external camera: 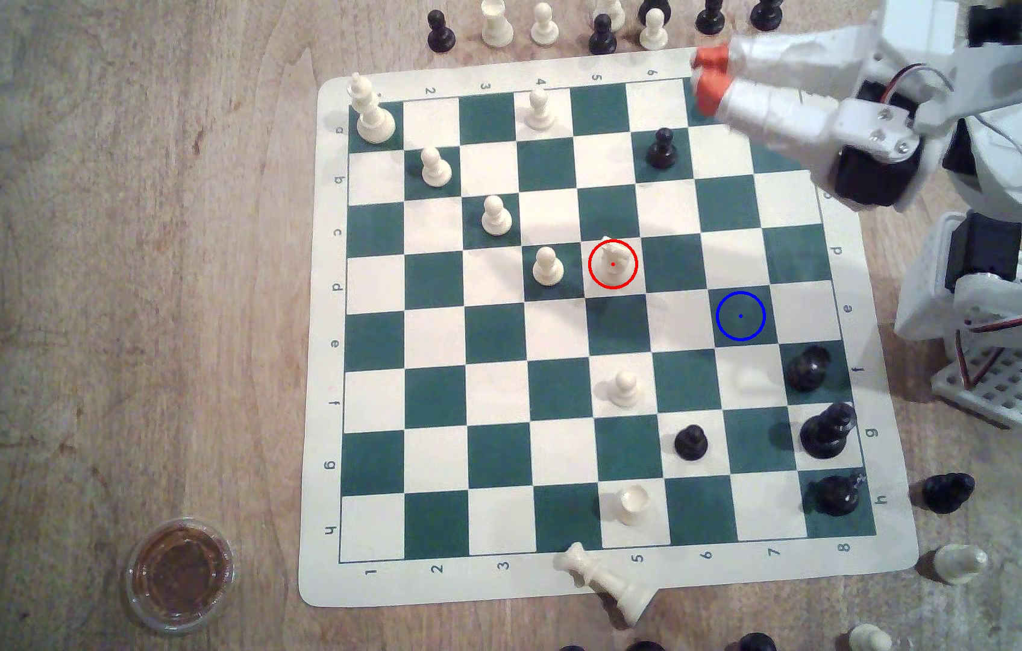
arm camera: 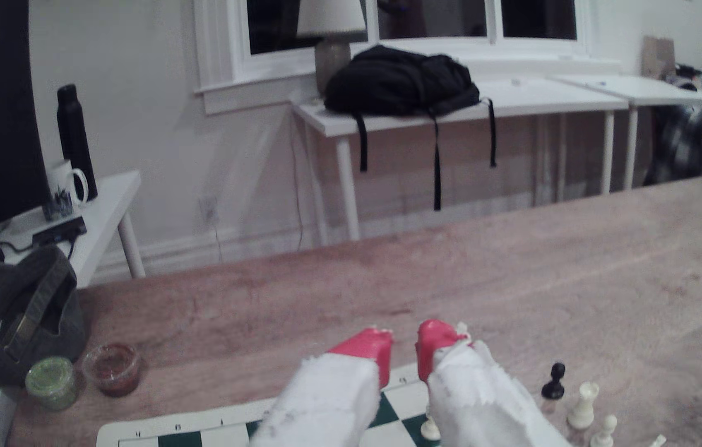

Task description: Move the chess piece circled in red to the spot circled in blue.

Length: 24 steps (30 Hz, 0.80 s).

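The chess piece, a cream-white knight (external camera: 613, 260), stands ringed in red on a white square near the middle of the green-and-white board (external camera: 320, 375). The spot (external camera: 740, 316) is a bare dark green square with a blue circle, two files toward the exterior view's right and one row nearer. My gripper (external camera: 707, 75) hovers over the board's far right corner, well away from both. Its orange-tipped fingers are shut, with only a thin slit between them and nothing held. In the wrist view the gripper (arm camera: 405, 348) points out past the board's edge (arm camera: 194, 430).
A white pawn (external camera: 548, 266) stands right beside the knight, and a black pawn (external camera: 662, 148) lies between it and the gripper. Black pieces (external camera: 809, 369) line the right edge near the spot. Captured pieces (external camera: 543, 25) ring the board, a white piece (external camera: 599, 579) lies toppled, and a sauce cup (external camera: 181, 573) sits at the front left.
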{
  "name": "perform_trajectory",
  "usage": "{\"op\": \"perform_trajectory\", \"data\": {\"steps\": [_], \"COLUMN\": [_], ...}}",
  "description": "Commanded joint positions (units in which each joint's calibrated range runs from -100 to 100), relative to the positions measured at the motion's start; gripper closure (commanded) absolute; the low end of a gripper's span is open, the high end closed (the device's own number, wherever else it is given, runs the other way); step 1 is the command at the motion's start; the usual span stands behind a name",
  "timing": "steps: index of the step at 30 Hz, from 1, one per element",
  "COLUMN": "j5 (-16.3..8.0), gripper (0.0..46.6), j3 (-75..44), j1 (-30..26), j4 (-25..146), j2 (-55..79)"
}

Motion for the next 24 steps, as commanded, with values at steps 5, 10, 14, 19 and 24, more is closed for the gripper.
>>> {"op": "perform_trajectory", "data": {"steps": [5, 10, 14, 19, 24], "j5": [-3.71, -4.15, -4.25, -4.15, -4.35], "gripper": [40.2, 37.2, 35.2, 35.9, 36.3], "j3": [-11.79, -16.33, -17.41, -21.58, -30.47], "j1": [0.46, 1.32, 1.32, -0.72, -0.64], "j4": [10.20, 13.06, 14.21, 16.59, 20.76], "j2": [15.04, 22.68, 24.38, 23.19, 24.04]}}
